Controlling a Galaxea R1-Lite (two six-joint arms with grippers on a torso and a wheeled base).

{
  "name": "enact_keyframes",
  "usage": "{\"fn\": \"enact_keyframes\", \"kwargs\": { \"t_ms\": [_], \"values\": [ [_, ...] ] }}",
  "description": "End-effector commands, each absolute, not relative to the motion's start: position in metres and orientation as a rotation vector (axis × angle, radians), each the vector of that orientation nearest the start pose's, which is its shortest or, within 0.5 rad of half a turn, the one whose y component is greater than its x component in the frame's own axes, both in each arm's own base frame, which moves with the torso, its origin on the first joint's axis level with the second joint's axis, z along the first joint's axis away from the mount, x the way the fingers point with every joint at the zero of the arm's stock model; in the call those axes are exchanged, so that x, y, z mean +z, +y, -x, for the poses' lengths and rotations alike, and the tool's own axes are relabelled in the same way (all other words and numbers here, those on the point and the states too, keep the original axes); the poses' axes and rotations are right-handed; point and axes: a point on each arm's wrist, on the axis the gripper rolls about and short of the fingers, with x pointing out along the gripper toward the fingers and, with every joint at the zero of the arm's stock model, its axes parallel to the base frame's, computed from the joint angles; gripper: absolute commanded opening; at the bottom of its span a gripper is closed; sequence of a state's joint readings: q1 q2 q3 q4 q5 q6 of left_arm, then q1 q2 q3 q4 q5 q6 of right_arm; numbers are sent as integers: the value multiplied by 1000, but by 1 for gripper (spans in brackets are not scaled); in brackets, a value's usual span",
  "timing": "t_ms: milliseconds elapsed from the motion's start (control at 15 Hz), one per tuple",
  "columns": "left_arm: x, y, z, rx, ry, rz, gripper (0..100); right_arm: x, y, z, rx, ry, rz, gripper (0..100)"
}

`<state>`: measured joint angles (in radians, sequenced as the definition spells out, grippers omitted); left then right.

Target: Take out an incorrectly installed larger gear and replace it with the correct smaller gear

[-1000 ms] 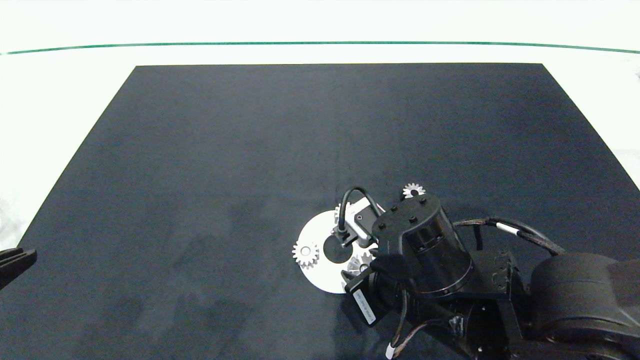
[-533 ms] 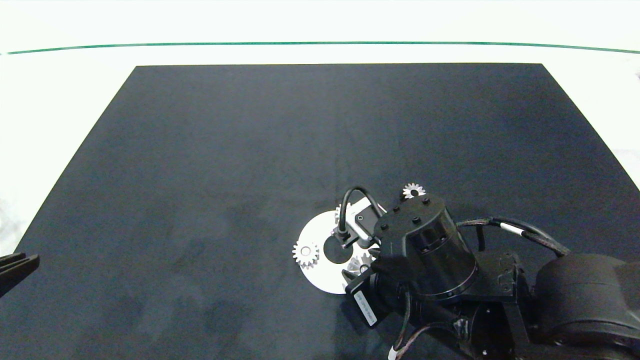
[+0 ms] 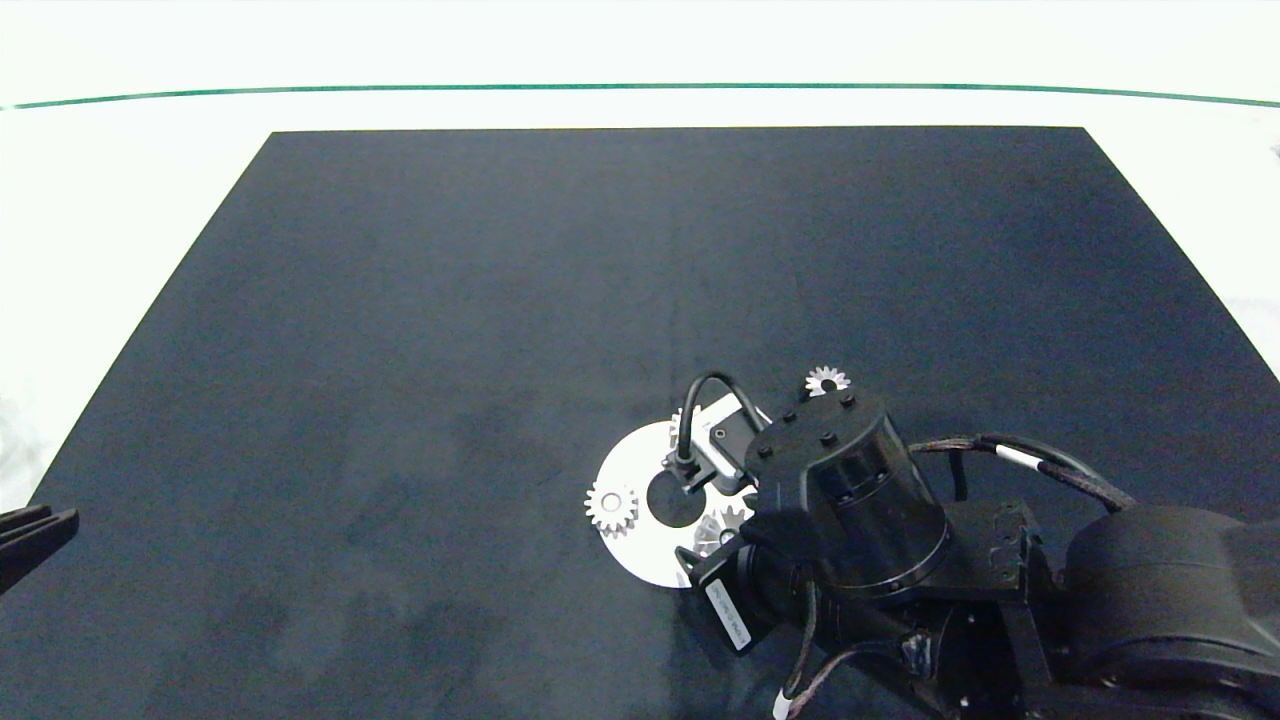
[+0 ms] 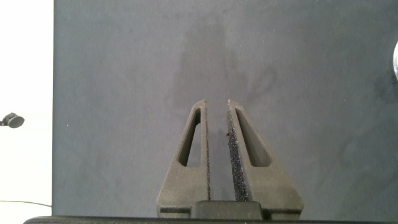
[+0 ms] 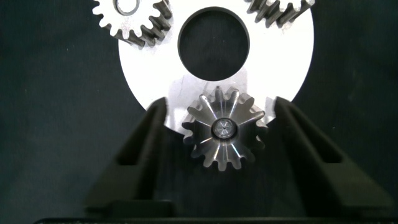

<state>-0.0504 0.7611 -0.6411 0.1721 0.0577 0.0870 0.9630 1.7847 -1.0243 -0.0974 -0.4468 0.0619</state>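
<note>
The larger gear (image 5: 224, 127), shiny with long splayed teeth, sits on a pin at the edge of the white round plate (image 5: 280, 56). My right gripper (image 5: 221, 107) is open and straddles it, one finger on each side, neither touching. In the head view only a bit of the larger gear (image 3: 722, 522) shows under the right wrist. The smaller gear (image 3: 827, 380), star-like, lies loose on the black mat just beyond the right arm. My left gripper (image 4: 216, 107) is slightly open, holding nothing, and parked over the mat at the left edge (image 3: 35, 530).
Two blunt-toothed gears (image 5: 132, 18) (image 5: 280, 9) sit on the plate's rim around its dark centre hole (image 5: 213, 42). One of them (image 3: 611, 508) shows on the plate's left side in the head view. The black mat (image 3: 450, 300) lies on a white table.
The right gripper opened wider over the plate. The left gripper slid a little toward the near edge. The gears have not moved.
</note>
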Motion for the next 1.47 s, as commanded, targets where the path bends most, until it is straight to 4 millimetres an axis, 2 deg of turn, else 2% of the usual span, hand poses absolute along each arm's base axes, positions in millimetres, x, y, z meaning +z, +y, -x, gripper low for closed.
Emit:
{"fn": "enact_keyframes", "kwargs": {
  "t_ms": [67, 1200, 1467],
  "values": [
    [232, -2, -63, -5, 290, -103, 16, 166, 260, -192, 475, 525, 357, 100],
    [232, -2, -60, -3, 282, -102, 16, 152, 262, -195, 462, 564, 375, 100],
    [232, -2, -60, -5, 279, -102, 16, 152, 262, -196, 461, 562, 376, 94]
  ]
}}
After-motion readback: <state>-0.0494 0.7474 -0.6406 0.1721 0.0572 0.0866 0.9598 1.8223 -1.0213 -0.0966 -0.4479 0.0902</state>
